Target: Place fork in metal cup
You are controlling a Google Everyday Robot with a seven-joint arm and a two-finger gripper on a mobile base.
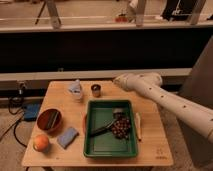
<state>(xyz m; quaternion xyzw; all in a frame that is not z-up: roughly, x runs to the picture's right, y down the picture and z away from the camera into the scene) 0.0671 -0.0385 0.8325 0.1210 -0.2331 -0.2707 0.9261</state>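
The small grey metal cup (95,90) stands upright on the wooden table (150,147), just behind the green tray (107,145). My gripper (117,80) is at the tip of the white arm, which reaches in from the right. It hovers above the table's back edge, a little right of the cup and higher. I cannot make out the fork anywhere; it may be hidden at the gripper. A dark utensil (101,131) lies in the tray. A pale wooden stick (138,126) lies right of the tray.
A reddish-brown bowl (49,120), an orange fruit (41,142) and a blue sponge (67,136) sit at the table's left. A pale blue-white object (76,89) stands left of the cup. A dark clump (120,128) lies in the tray.
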